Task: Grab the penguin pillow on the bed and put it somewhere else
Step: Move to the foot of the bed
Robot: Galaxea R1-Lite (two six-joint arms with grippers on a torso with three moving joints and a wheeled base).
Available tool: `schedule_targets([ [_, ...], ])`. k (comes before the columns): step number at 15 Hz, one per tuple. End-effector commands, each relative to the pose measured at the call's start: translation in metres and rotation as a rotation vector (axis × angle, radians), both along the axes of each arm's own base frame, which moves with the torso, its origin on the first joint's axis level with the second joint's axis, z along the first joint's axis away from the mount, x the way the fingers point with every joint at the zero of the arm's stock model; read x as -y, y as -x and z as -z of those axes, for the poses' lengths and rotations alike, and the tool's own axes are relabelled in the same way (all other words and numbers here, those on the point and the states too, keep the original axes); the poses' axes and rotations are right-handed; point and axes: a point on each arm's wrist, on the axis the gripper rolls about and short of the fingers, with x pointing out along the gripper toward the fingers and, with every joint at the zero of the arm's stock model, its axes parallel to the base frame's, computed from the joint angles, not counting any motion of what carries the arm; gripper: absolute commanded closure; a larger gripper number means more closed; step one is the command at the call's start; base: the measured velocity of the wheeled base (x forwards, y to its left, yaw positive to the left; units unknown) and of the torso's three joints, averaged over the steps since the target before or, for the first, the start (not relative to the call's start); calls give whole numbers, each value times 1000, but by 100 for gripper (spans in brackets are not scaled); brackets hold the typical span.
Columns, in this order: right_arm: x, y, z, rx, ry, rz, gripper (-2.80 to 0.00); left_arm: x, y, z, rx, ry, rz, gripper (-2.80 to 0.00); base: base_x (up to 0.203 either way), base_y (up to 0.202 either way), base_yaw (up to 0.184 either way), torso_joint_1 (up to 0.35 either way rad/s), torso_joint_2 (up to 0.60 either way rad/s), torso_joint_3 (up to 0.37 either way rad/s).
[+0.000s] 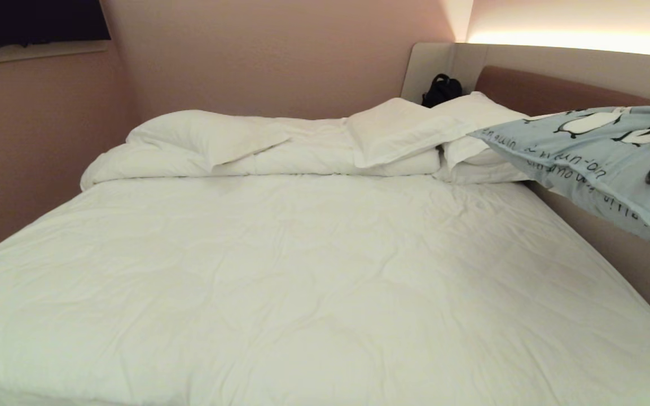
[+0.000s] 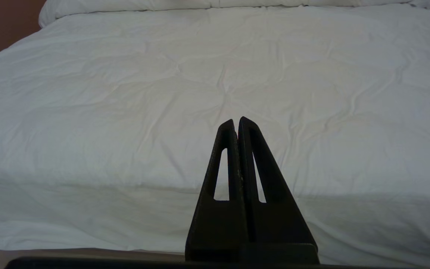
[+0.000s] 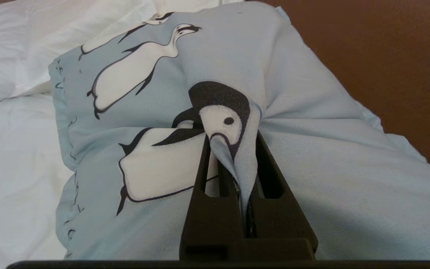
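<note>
Pinching a fold of the light blue-grey penguin-print fabric pillow (image 3: 185, 112), the right gripper (image 3: 233, 149) holds it aloft over the white-sheeted bed's (image 1: 280, 270) headboard-side edge; the left gripper (image 2: 237, 123) is pressed together.

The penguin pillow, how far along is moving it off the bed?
Done: the right gripper is shut on a pinch of the penguin pillow. In hand: the pillow hangs in the air at the right edge of the bed. Left: setting it down somewhere else. The left gripper is shut, empty.
</note>
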Motion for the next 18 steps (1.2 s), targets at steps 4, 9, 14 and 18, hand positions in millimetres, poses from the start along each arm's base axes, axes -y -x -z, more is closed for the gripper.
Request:
schedule_targets([
  [4,-8,18,-5,134,110,8,0,0,0,0,1,1,0,0,0,0,0,0,0,0],
  [9,-19,46,-7,169,126,8,0,0,0,0,1,1,0,0,0,0,0,0,0,0],
  [14,-22,52,5,137,112,4,0,0,0,0,1,1,0,0,0,0,0,0,0,0],
  [18,-23,54,12,134,112,5,0,0,0,0,1,-1,0,0,0,0,0,0,0,0],
])
